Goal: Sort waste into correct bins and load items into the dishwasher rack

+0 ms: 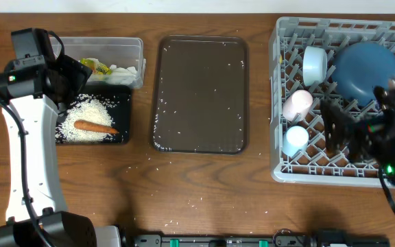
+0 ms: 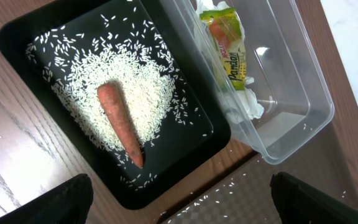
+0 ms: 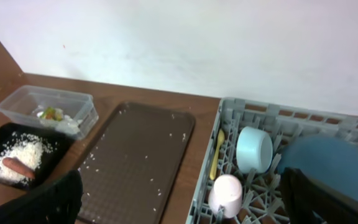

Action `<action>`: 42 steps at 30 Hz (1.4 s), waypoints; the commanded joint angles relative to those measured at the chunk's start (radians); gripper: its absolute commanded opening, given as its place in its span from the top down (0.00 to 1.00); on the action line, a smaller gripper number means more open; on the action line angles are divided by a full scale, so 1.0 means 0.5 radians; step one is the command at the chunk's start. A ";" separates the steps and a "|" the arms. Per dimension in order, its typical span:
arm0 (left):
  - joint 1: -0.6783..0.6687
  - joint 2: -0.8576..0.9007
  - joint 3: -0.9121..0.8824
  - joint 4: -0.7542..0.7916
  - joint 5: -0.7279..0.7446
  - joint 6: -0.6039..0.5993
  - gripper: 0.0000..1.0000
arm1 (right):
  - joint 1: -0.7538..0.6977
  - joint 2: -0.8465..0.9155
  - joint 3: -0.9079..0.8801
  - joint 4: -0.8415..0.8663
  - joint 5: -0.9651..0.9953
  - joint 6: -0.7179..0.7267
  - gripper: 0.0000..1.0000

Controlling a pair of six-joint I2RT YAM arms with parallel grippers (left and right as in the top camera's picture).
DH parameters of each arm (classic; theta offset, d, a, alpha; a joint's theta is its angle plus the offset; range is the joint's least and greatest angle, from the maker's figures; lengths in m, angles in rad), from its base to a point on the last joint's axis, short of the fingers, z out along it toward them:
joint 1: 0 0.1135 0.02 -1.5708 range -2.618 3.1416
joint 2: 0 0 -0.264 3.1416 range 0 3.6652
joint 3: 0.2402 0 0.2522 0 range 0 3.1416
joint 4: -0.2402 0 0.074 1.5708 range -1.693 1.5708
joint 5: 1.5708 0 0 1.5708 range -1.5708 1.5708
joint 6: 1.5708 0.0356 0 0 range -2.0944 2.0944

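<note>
Black tray (image 2: 17, 37), table's left edge: rice (image 2: 135, 93), orange stick (image 2: 120, 121). Clear tub (image 2: 309, 93) just beside: paper scraps (image 2: 247, 102), wrapper (image 2: 229, 43) reading roughly "Pandal". Rack (image 1: 280, 103), right edge: plate (image 1: 362, 68), bowl (image 1: 314, 64), pink cup (image 1: 297, 104), light blue cup (image 1: 295, 137), spoon (image 3: 218, 152); left claw (image 2: 194, 199) and right claw (image 3: 179, 199) wide, empty.

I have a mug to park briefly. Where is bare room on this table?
Free: the wood in front of the serving tray and black tray, and the strip between serving tray and rack. The serving tray holds only stray rice. Crowded: rack, black tray, clear tub.
</note>
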 commanded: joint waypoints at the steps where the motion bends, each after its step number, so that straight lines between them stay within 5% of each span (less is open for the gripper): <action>1: 0.005 0.011 0.000 -0.011 -0.004 0.018 0.06 | -0.004 -0.093 0.008 -0.078 0.043 -0.025 0.01; 12: 0.005 0.011 0.000 -0.011 -0.004 0.018 0.05 | -0.018 -0.285 -0.400 0.024 0.609 -0.061 0.01; 22: 0.005 0.011 0.000 -0.011 -0.004 0.018 0.05 | -0.003 -1.007 -1.878 1.388 0.365 -0.059 0.01; 28: 0.005 0.011 0.000 -0.011 -0.004 0.018 0.05 | 0.035 -1.356 -2.531 1.923 0.324 0.037 0.01; 42: 0.005 0.011 0.000 -0.011 -0.004 0.018 0.05 | 0.088 -1.608 -2.969 1.907 0.332 0.093 0.01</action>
